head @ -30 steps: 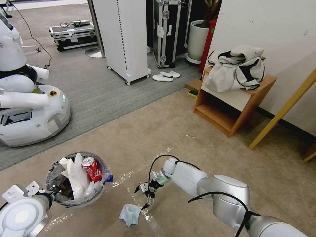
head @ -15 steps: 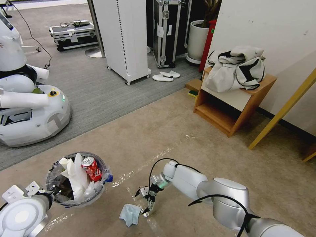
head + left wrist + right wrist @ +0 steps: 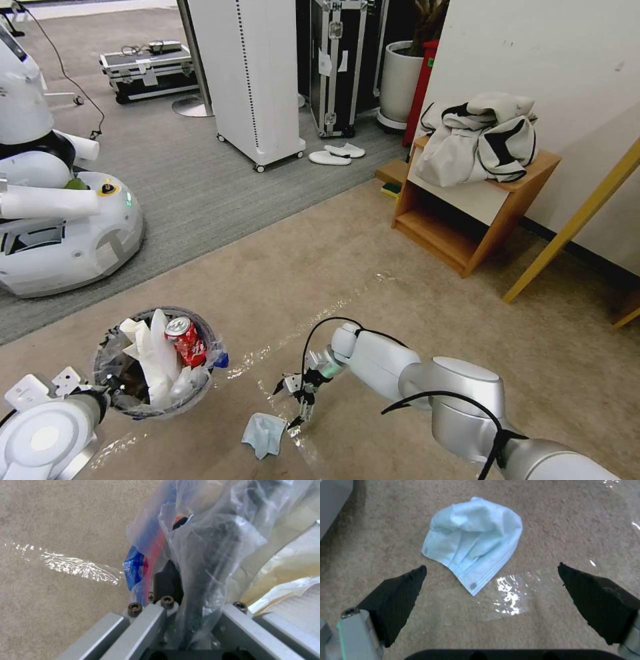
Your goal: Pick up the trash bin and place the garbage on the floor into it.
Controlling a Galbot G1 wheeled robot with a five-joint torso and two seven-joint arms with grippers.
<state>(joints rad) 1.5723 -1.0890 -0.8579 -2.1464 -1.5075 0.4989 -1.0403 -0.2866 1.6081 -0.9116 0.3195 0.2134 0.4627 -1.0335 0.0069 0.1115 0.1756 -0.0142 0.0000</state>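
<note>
**Trash bin nearly filled, one blue face mask left on the floor**

Trash bin [image 3: 155, 363] is held off to the robot's left by the left gripper [image 3: 180, 597], whose fingers are clamped on the bag-lined rim. A red can [image 3: 187, 342] and crumpled white papers [image 3: 157, 363] are already seen inside. Left on the carpet is a light-blue face mask, just beside the right gripper [image 3: 298, 407], which hangs over it with its fingers spread wide apart. No other litter is seen on the floor, so the task is judged close to done.
</note>
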